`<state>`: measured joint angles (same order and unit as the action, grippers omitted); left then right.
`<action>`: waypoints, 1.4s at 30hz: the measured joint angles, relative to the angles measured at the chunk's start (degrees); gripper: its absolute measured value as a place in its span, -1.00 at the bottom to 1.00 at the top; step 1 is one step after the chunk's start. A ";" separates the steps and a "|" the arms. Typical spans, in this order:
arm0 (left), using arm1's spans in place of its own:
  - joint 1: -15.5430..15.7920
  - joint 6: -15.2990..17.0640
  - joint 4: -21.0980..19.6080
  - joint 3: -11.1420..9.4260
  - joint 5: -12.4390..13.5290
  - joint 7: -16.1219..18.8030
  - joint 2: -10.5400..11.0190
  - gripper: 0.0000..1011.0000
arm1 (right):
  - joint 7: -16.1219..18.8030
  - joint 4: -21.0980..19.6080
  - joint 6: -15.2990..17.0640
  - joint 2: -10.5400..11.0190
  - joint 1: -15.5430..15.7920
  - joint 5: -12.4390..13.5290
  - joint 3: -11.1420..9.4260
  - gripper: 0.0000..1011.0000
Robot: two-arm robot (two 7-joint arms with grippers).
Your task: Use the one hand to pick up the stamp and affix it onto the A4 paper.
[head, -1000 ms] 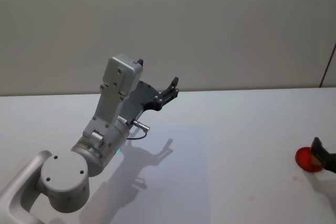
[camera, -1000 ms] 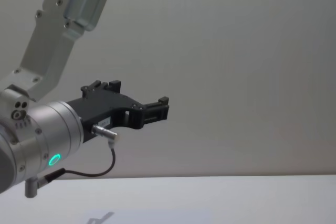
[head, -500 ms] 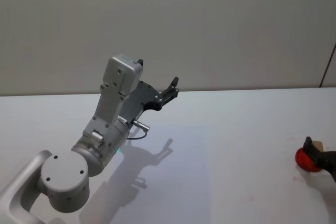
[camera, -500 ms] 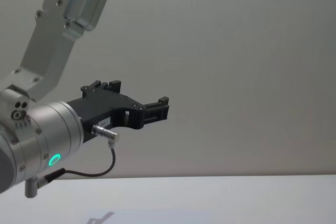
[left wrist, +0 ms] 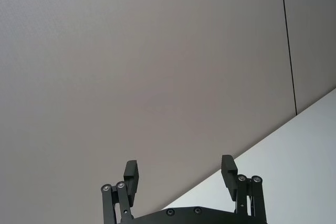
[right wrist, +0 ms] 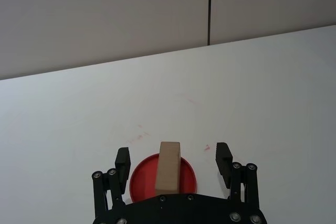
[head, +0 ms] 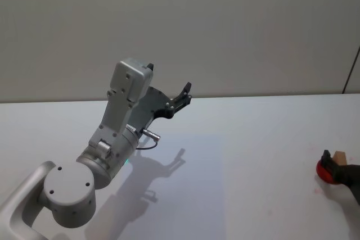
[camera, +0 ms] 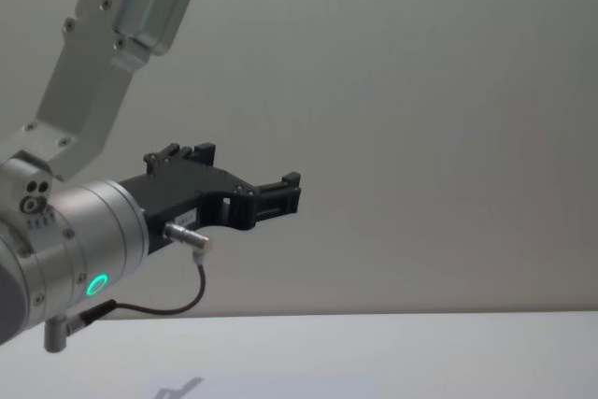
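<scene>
Two gaps flank stamp in R gripper (L gripper aloft).

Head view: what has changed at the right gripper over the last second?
The right gripper has shifted lower over the red pad, covering more of it, and the tan top of the stamp has come into view beside its finger. It stands open astride the stamp, not gripping it. The left gripper stayed raised and open.

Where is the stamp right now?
The stamp stands on the red round pad at the far right of the table in the head view, between, but not touching, the open fingers of the right gripper.
</scene>
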<state>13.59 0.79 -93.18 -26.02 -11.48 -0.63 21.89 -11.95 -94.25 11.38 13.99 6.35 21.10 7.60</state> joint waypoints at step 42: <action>0.00 0.00 0.00 0.00 0.00 0.00 0.00 0.98 | -0.71 1.25 0.24 -1.58 0.49 -0.86 -0.77 -0.53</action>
<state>13.58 0.80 -93.17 -26.02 -11.48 -0.63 21.89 -12.66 -93.01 11.62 12.40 6.84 20.24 6.83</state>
